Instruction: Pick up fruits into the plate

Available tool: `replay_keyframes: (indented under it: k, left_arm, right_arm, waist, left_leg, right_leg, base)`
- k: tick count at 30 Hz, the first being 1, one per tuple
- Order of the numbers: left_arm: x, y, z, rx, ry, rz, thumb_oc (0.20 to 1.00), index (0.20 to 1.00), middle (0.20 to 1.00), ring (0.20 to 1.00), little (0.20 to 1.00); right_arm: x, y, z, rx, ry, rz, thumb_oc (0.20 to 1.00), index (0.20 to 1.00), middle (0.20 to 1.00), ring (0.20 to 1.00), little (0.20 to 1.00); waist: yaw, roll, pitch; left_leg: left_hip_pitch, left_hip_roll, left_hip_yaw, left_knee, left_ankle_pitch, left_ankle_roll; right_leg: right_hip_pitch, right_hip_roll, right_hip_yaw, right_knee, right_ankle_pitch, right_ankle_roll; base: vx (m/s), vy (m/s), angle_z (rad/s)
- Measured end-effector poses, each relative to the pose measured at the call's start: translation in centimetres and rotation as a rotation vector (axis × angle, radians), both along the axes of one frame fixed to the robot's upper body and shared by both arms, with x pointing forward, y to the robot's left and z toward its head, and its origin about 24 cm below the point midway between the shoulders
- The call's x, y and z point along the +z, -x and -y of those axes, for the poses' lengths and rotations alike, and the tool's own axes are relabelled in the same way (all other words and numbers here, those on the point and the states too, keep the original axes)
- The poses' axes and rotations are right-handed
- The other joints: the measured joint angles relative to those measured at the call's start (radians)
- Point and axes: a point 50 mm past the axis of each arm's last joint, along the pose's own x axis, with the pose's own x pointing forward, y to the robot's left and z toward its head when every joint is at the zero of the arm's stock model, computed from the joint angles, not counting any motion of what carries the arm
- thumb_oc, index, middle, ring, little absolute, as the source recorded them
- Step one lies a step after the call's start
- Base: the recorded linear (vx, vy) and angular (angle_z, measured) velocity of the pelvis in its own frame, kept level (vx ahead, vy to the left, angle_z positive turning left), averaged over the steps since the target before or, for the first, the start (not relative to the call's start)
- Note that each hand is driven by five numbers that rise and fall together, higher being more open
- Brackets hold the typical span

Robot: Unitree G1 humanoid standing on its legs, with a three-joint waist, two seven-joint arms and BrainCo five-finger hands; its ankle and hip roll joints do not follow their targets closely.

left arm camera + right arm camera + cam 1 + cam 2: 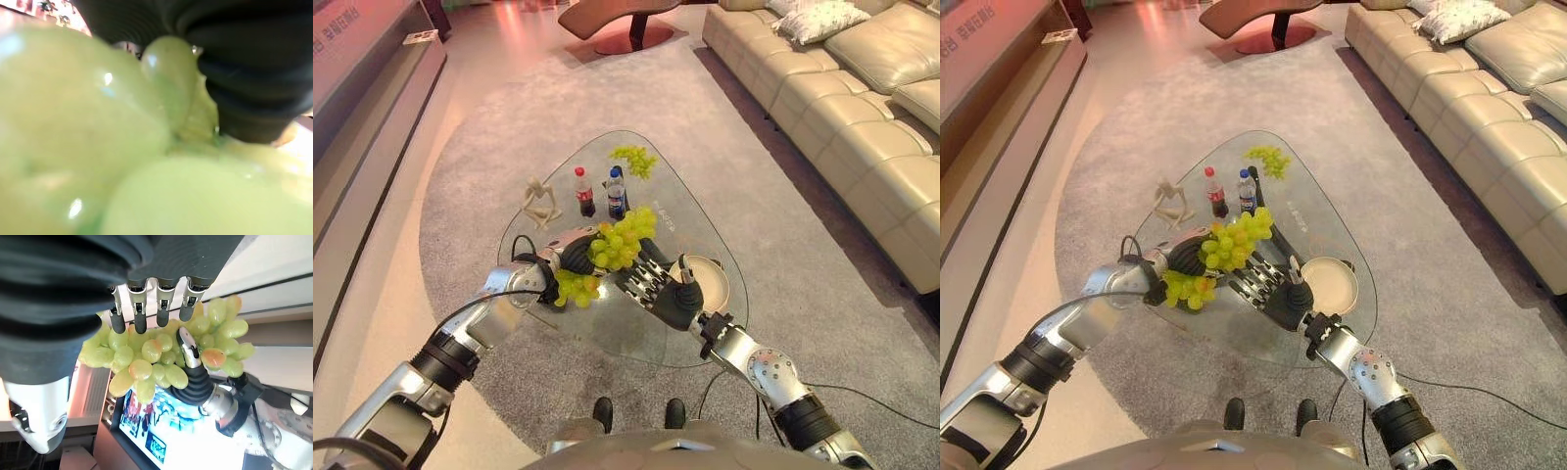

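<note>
A big bunch of green grapes (622,241) is held up above the glass table (607,338), between the two hands. The left hand (570,253) grips it from the robot's left, its dark cover pressed against the fruit; part of the bunch hangs below that hand toward the glass. In the left wrist view the grapes sit right against the camera, and the fingers themselves are hidden, though the bunch clearly hangs from this hand. The right hand (661,284) lies just under and to the right of the bunch with its fingers (139,316) held out straight, their dark tips touching the grapes, and the thumb standing apart; it does not curl round the fruit.

The plate (717,284), a pale round dish, sits on the table just right of the right hand, partly covered by it, with nothing seen on it. A second, smaller bunch of grapes (635,160) lies on the far end of the table, well apart from the hands. Between it and the held bunch stand two small bottles, a dark one with a red cap (584,193) and a clear one with a blue cap (616,194), side by side. Left of them stands a pale figurine (540,204). The table rests on a grey rug (509,117); a beige sofa (862,108) runs along the right.
</note>
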Motion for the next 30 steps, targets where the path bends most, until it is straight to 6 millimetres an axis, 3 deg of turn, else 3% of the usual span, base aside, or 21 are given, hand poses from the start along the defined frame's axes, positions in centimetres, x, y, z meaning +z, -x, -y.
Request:
replay_keyframes:
  k: [11,19,23,30]
  left_arm:
    - [1.8,-0.4,1.2,-0.131,-0.140,-0.019,0.200,0.200,0.200,0.200,0.200]
    - [1.7,1.1,3.4,-0.286,-0.216,-0.017,0.200,0.200,0.200,0.200,0.200]
    - [1.6,1.5,3.8,-0.328,-0.237,-0.019,0.200,0.200,0.200,0.200,0.200]
    - [1.6,1.7,3.9,-0.349,-0.246,-0.030,0.200,0.200,0.200,0.200,0.200]
  right_arm:
    - [0.0,0.3,-0.4,-0.023,0.005,-0.027,1.000,1.000,1.000,1.000,1.000]
    - [-0.4,0.6,-0.8,-0.010,0.038,-0.054,1.000,1.000,1.000,1.000,1.000]
    - [-0.5,0.6,-0.8,-0.020,0.059,-0.064,1.000,1.000,1.000,1.000,1.000]
    - [-0.5,0.6,-0.8,-0.026,0.068,-0.062,1.000,1.000,1.000,1.000,1.000]
  waist:
    - [-0.001,0.004,-0.002]
    - [-0.002,0.017,-0.010]
    - [-0.001,0.034,-0.025]
    - [0.002,0.033,-0.035]
  left_leg:
    - [-0.001,-0.002,-0.005,0.000,0.005,-0.002]
    - [-0.001,-0.007,-0.004,0.000,0.004,-0.002]
    - [-0.002,-0.012,-0.005,0.000,0.001,0.003]
    - [-0.005,-0.013,-0.009,0.000,0.001,0.004]
  right_leg:
    - [0.003,-0.002,-0.006,0.000,0.000,0.000]
    - [0.003,-0.008,-0.006,0.000,0.000,0.000]
    - [0.003,-0.013,-0.007,0.000,-0.001,0.001]
    - [0.003,-0.013,-0.011,0.000,-0.001,0.002]
  base:
    - [0.00,-0.001,0.01]
    - [-0.02,-0.014,0.00]
    - [-0.01,-0.017,0.00]
    - [-0.01,-0.005,0.01]
